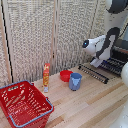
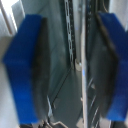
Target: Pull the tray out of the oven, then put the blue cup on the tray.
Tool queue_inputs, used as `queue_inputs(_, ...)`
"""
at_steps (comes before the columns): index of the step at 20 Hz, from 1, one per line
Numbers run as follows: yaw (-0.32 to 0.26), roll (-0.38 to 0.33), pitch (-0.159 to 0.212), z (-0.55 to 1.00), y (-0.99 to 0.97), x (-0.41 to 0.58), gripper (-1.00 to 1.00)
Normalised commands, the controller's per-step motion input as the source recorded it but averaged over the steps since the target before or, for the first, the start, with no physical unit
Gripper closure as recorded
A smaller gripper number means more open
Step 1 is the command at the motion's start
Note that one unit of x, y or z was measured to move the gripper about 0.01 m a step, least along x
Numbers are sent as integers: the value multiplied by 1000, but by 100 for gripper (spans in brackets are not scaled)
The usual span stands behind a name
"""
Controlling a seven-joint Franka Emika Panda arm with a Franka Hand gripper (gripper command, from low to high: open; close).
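The blue cup [image 1: 75, 81] stands upright on the wooden table, next to a shallow red bowl [image 1: 65, 75]. At the exterior view's right sits the oven [image 1: 120, 54], partly cut off by the frame edge. The tray [image 1: 96, 73], a dark wire rack, sticks out of it toward the cup. My gripper [image 1: 95, 63] hangs right at the tray, well apart from the cup. In the wrist view the gripper [image 2: 72, 65] is open, its blue fingers [image 2: 27, 65] set wide apart. Thin bars of the tray [image 2: 83, 75] run between them, touching neither pad.
A red plastic basket [image 1: 22, 104] fills the front of the exterior view's left. An orange box [image 1: 46, 76] stands upright between basket and bowl. A woven folding screen [image 1: 35, 35] closes off the back of the table.
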Motion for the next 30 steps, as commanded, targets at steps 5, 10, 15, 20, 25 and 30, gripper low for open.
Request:
queue_inputs(5, 0, -18, -16, -26, 131, -89, 100)
queue_inputs(10, 7, 2, -148, -222, 505, 10, 100)
queue_inputs(15, 0, 18, -194, -402, 886, 110, 100)
queue_inputs(20, -6, 153, -139, -304, 802, 178, 100)
queue_inputs(25, -15, 152, -60, -497, 820, 261, 100)
queue_inputs(30, -46, 18, -120, -699, 965, 111, 100)
